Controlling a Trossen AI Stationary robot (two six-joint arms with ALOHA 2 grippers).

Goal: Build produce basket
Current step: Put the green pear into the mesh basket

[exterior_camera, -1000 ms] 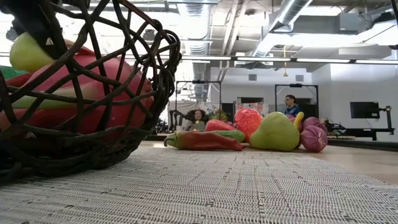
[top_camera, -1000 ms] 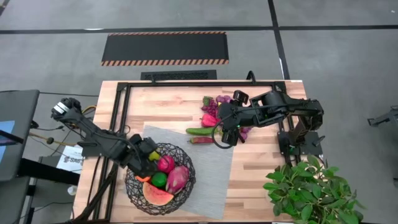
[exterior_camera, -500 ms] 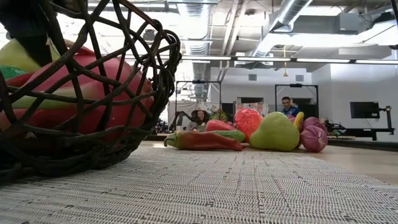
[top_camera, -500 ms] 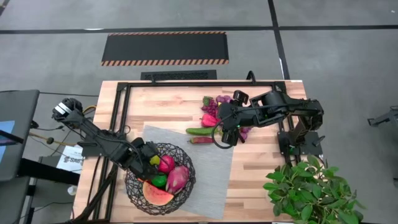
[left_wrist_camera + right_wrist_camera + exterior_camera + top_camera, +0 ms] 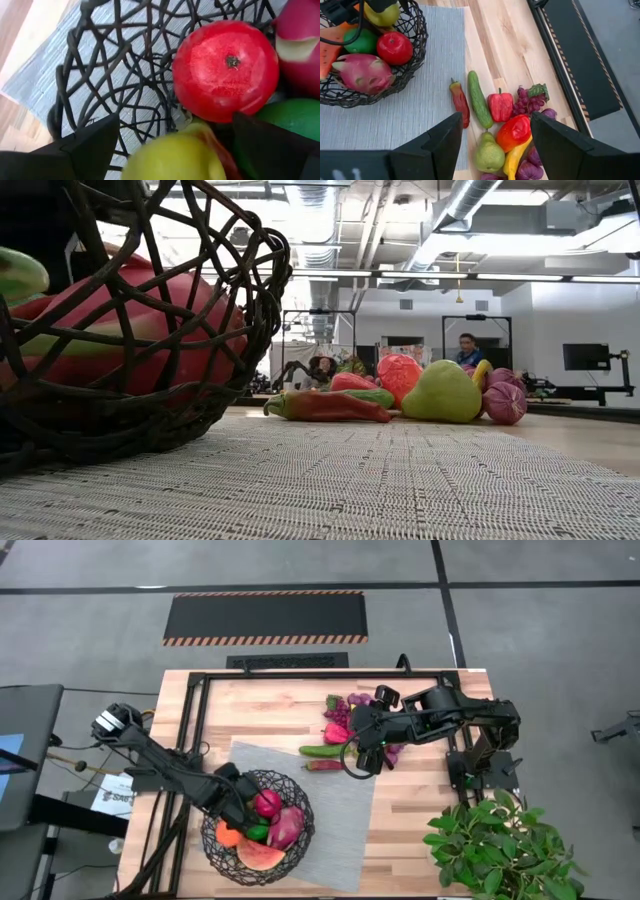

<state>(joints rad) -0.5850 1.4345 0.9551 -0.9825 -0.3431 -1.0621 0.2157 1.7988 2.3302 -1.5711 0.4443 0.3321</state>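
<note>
the left gripper [image 5: 240, 806] hangs over the basket [image 5: 218, 842] on the grey mat [image 5: 340, 810], its fingers [image 5: 92, 142] spread apart, a yellow-green fruit [image 5: 172, 157] loose between them beside the red apple [image 5: 225, 70]. the right gripper [image 5: 362, 752] hovers over the produce [image 5: 335, 732] left on the desk [image 5: 260, 705], fingers [image 5: 442, 140] released, grasping nothing.

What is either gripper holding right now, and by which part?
Nothing. The left gripper is open around a yellow-green fruit in the basket; the right gripper hangs open above the loose produce.
</note>
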